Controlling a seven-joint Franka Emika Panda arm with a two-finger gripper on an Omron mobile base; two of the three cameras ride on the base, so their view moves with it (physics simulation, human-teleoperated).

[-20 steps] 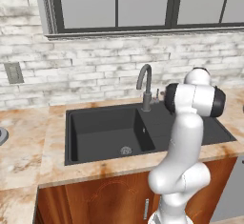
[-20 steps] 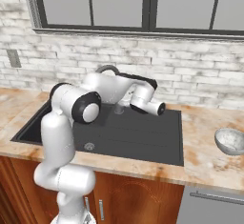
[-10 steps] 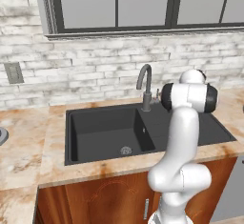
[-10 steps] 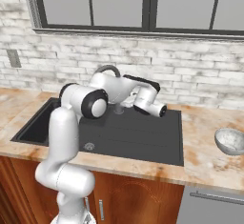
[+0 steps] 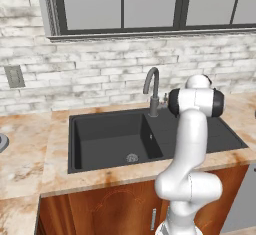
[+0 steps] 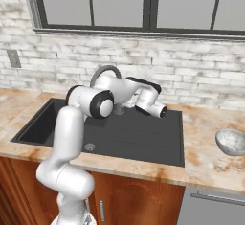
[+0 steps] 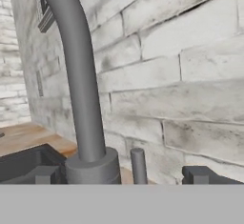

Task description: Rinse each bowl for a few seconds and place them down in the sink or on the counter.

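A pale bowl [image 6: 231,141] with a speckled inside sits on the counter [image 6: 206,157] to the right of the black sink [image 6: 139,140]. At the far left edge, on the counter [image 5: 25,154], the grey rim of another bowl [image 5: 2,142] shows. My gripper [image 6: 136,105] hovers over the back of the sink, just right of the grey gooseneck tap [image 5: 152,90]. In the hand view the gripper [image 7: 123,176] is open and holds nothing, and its two fingertips [image 7: 40,174] straddle the tap base [image 7: 93,168] and the small lever [image 7: 138,165].
The deep basin [image 5: 112,141] with its drain lies left of the tap and the shallow section [image 6: 143,133] lies right of it. A brick wall [image 7: 190,75] stands close behind the tap. My own arm [image 5: 190,144] rises in front of the sink's right half.
My elbow has swung nearer the tap while the hand stayed beside it with only a slight shift. The jaws stay open. Neither bowl has moved.
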